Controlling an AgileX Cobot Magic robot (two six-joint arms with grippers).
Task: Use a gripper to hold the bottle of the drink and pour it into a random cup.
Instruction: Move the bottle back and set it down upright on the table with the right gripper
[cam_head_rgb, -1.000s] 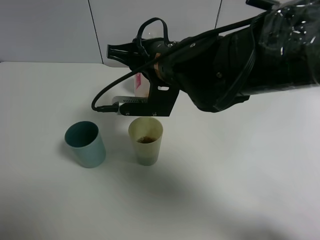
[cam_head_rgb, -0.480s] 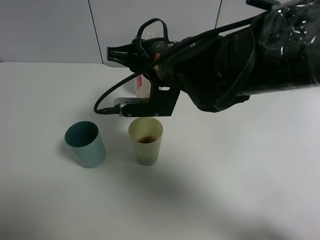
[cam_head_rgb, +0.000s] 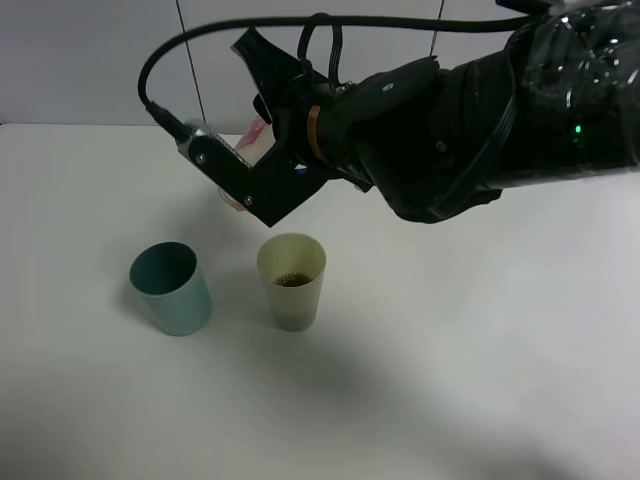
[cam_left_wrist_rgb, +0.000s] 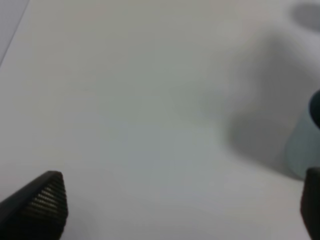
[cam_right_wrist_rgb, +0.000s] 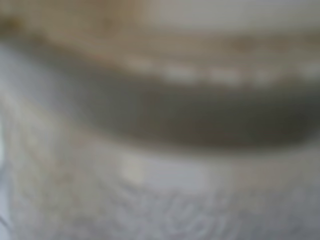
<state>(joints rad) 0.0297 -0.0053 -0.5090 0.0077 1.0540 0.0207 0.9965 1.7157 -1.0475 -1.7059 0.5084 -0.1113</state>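
Right hand (cam_head_rgb: 265, 100) clenched on bottle (cam_head_rgb: 248, 160); bottle held tilted near cup (cam_head_rgb: 291, 295), presumably for pouring; drink (cam_head_rgb: 291, 279) lay in cup bottom; left hand (cam_left_wrist_rgb: 177, 205) released.

Robotics laboratory, by every sign, not a home or a shop: a bulky black robot arm (cam_head_rgb: 500, 110), its upper part wrapped in glossy black plastic film and showing a small green light (cam_head_rgb: 577, 128), reached over a plain white table (cam_head_rgb: 480, 380), trailing a looped black cable (cam_head_rgb: 170, 45). Flat grey wall panels (cam_head_rgb: 90, 60) with narrow vertical seams closed off the back. The props were those of a bench trial: a small bottle (cam_head_rgb: 252, 145) in the arm's grip, a teal cup (cam_head_rgb: 172, 288) and a yellow-green cup (cam_head_rgb: 292, 282).
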